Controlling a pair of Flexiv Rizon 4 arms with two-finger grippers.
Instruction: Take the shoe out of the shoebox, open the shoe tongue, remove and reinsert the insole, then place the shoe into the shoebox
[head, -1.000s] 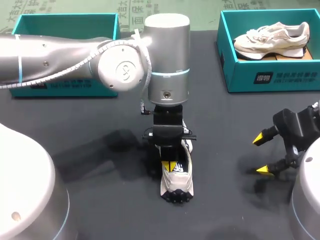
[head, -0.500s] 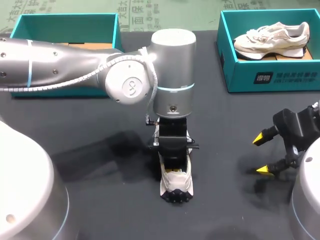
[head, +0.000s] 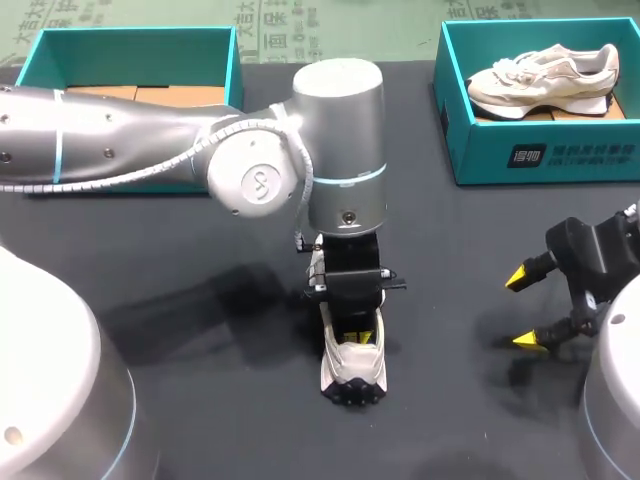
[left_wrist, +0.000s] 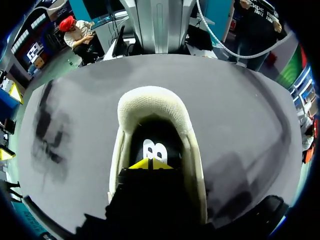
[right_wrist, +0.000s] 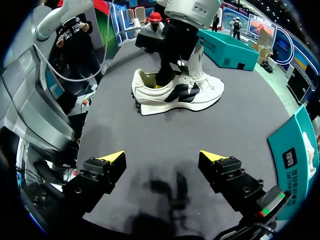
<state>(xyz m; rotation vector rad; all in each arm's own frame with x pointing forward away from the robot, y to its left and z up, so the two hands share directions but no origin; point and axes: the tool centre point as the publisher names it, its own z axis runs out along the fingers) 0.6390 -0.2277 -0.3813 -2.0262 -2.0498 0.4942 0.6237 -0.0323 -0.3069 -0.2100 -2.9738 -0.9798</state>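
Landmark: shoe, cream with dark side panels, standing on its sole on the dark table, at mid-table.
Shoe orientation: heel towards the robot's side of the table; the toe end is hidden under the left arm in the head view.
Left gripper: directly above the shoe, pointing down into its opening; the two yellow tips are pressed together. Whether anything is pinched between them cannot be told.
Insole: dark with a white mark, inside the shoe, just ahead of the left gripper's tips.
Heel collar: ahead of the left gripper in the left wrist view, beyond the insole.
Right gripper: well to the right of the shoe, above bare table; fingers spread wide, holding nothing.
Right shoebox: teal, beyond and to the right of the shoe, holding a second shoe lying on its side.
Left shoebox: teal, beyond and to the left of the shoe, partly behind the left arm.
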